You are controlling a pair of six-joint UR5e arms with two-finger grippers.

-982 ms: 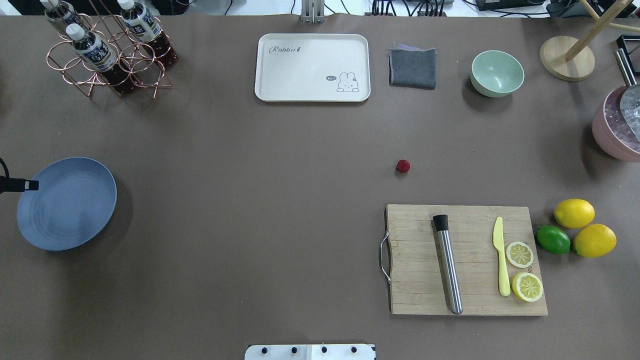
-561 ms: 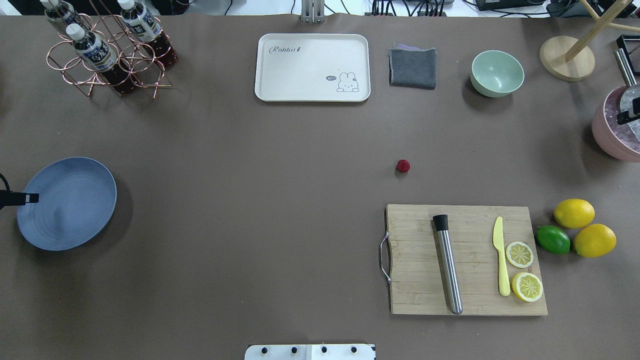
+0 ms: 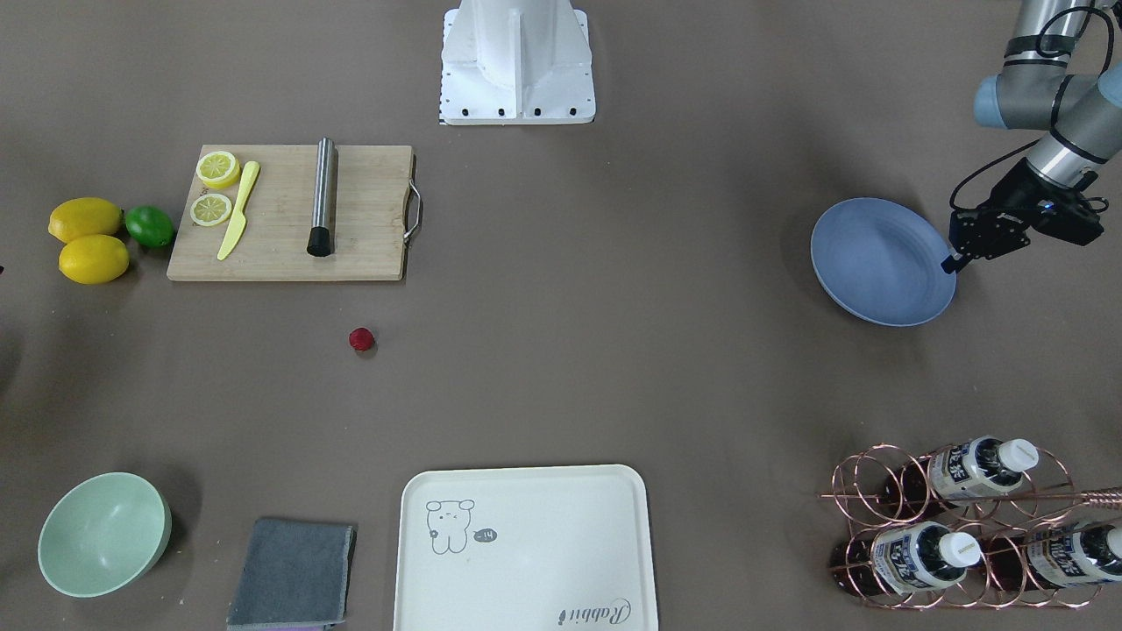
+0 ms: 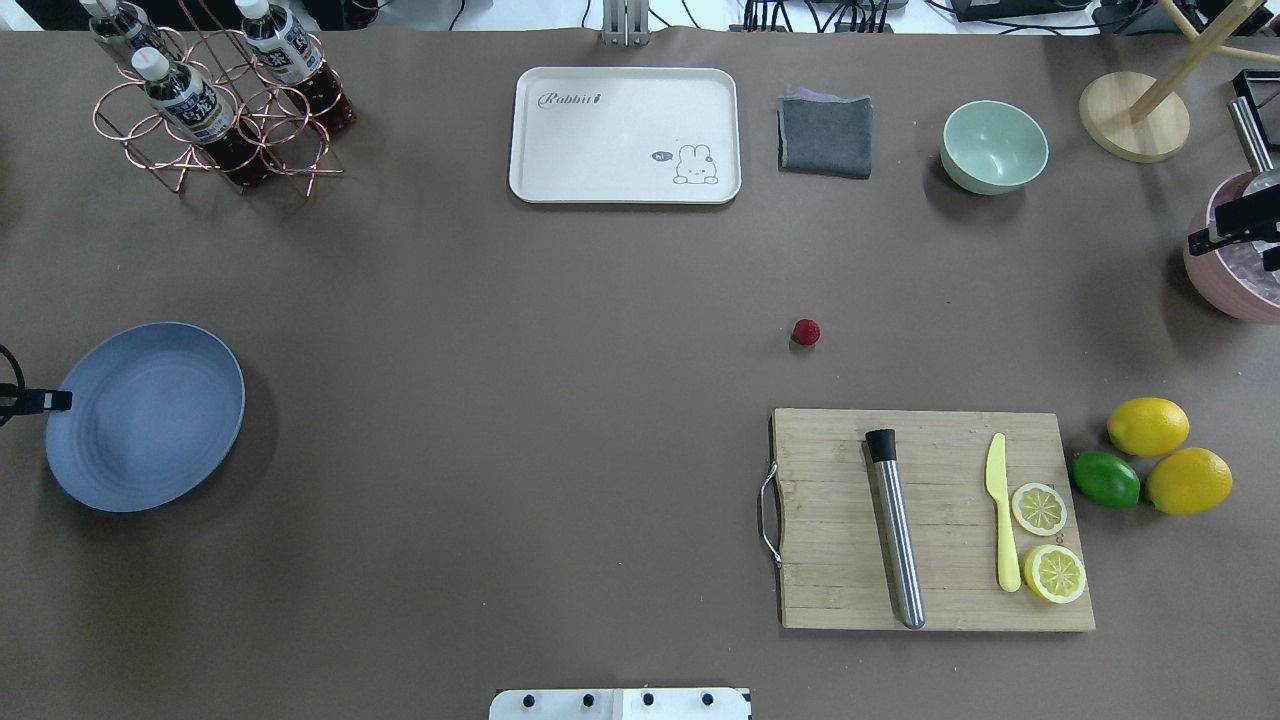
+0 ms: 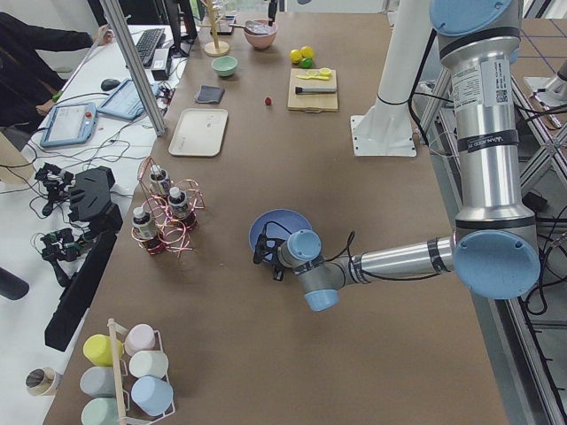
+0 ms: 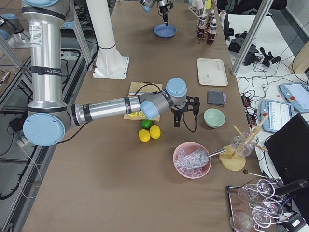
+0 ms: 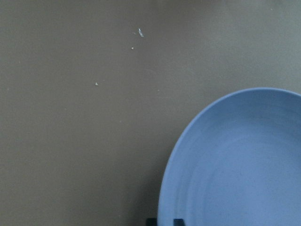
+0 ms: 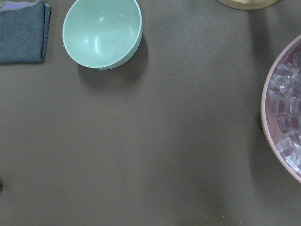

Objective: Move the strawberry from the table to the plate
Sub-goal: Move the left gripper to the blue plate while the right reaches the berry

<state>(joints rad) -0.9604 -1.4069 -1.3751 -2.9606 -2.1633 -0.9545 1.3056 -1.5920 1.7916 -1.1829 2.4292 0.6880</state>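
Well out on the bare table (image 4: 500, 400): the strawberry (image 4: 806, 332), loose, near the far edge of the cutting board (image 4: 935, 520), well apart from the plate (image 4: 145, 417). Left pincer (image 3: 950, 259) clamped on the plate's rim, one fingertip either side in the wrist view. Right pincer (image 6: 185, 118) released, fingers spread, gripping nothing, above the table between the pink ice bowl (image 4: 1210, 280) and the mint bowl (image 4: 994, 146).

Bright, even overhead light; soft shadows fringe the plate (image 4: 160, 430) and mint bowl (image 4: 994, 146); focus sharp throughout.
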